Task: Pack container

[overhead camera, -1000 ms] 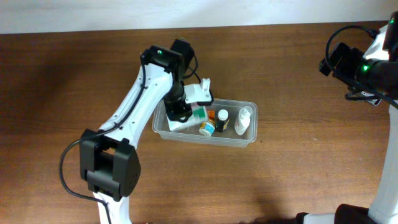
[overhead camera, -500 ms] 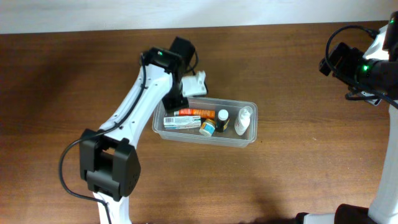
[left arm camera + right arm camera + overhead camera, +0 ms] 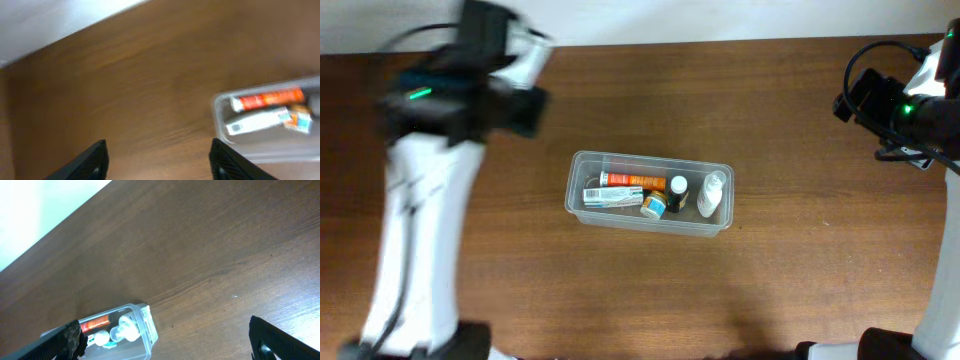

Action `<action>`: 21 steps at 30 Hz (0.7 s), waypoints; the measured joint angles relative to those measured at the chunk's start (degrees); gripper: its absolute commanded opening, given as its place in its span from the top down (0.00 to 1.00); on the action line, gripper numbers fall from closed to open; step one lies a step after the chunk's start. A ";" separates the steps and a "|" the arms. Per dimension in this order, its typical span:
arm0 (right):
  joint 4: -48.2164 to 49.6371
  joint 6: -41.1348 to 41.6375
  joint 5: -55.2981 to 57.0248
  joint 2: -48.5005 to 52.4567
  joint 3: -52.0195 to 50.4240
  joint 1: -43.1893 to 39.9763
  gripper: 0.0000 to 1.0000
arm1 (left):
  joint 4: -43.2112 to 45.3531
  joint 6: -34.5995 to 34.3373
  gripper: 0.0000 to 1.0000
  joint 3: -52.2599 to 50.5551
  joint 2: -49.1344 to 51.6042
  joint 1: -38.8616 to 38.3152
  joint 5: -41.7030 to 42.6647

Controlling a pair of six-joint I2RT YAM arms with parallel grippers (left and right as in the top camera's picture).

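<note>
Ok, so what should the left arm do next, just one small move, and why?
Probably just settle the left gripper at rest, open as it is. It is empty and well clear of the container, and the tube, box and bottles I can see all lie inside.

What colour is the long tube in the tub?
That tube is orange, white-ended; left wrist view.

The container (image 3: pixel 620 219), a long clear plastic tub with rounded corners and a rim, is seen upright and lidless, laid lengthwise left to right, and seemingly partly filled with small items (image 3: pixel 653 205).
</note>
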 measured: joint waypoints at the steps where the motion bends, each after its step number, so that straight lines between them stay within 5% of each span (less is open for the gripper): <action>1: -0.02 -0.02 0.00 -0.02 0.00 0.02 0.02 | -0.66 -1.55 0.00 0.04 -1.77 2.01 -0.15; 10: 0.00 0.02 0.00 -0.02 0.00 0.00 0.02 | -10.45 -7.91 0.00 0.24 -11.21 11.63 -0.57; 21: 0.00 -0.02 0.00 -6.71 -0.15 2.10 0.02 | -13.90 -8.70 0.00 0.24 -12.90 12.22 -0.55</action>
